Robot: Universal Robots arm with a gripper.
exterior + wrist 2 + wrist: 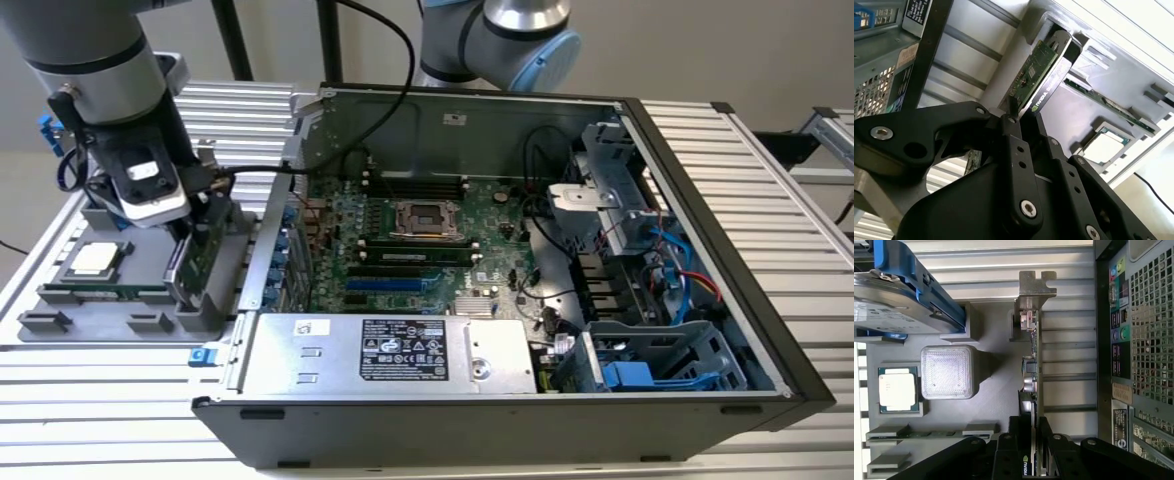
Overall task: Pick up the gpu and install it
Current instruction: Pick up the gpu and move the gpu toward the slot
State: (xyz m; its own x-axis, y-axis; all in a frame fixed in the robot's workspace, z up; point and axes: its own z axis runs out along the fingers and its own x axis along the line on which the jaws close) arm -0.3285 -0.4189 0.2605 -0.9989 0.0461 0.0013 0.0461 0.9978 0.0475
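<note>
Exterior view: high, set back, looks down into open case, with tray at the exterior view's left. First wrist view: close, faces straight down past gripper along gpu edge, case wall alongside. Second wrist view: closer still, oblique along gpu from behind gripper. Shared in both wrist views: gpu, tray, cpu. Shared across all three: tray, gpu.
</note>
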